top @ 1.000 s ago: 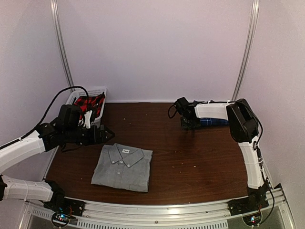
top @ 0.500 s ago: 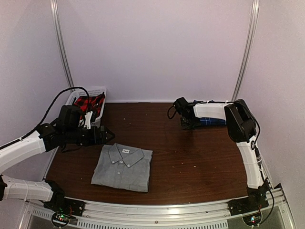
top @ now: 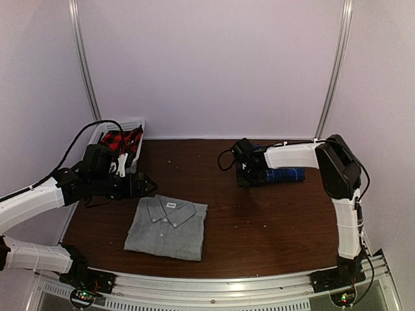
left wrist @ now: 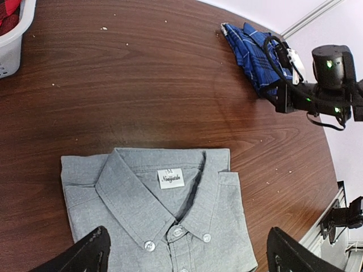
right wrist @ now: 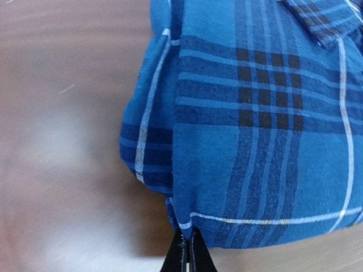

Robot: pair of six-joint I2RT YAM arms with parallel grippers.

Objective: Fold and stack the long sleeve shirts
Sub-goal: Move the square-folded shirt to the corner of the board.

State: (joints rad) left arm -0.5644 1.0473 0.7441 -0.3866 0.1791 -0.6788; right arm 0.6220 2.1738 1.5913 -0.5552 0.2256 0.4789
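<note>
The brown table [top: 259, 223] carries a folded grey shirt [top: 167, 227], a blue plaid shirt [top: 288, 175] and a white basket [top: 139, 124].

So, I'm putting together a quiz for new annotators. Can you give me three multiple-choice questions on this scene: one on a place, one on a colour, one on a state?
1. Where on the table is the basket?
A. far left corner
B. near right corner
C. centre

2. The right gripper holds a shirt of what colour?
A. plain grey
B. blue plaid
C. red plaid

3. How does the grey shirt lie?
A. folded flat
B. crumpled in a heap
C. draped over the basket

Answers:
1 A: it stands by the back wall on the left arm's side.
2 B: the shut fingers pinch the edge of blue fabric with white lines.
3 A: it is a neat rectangle, collar up, below the open left gripper.
</note>
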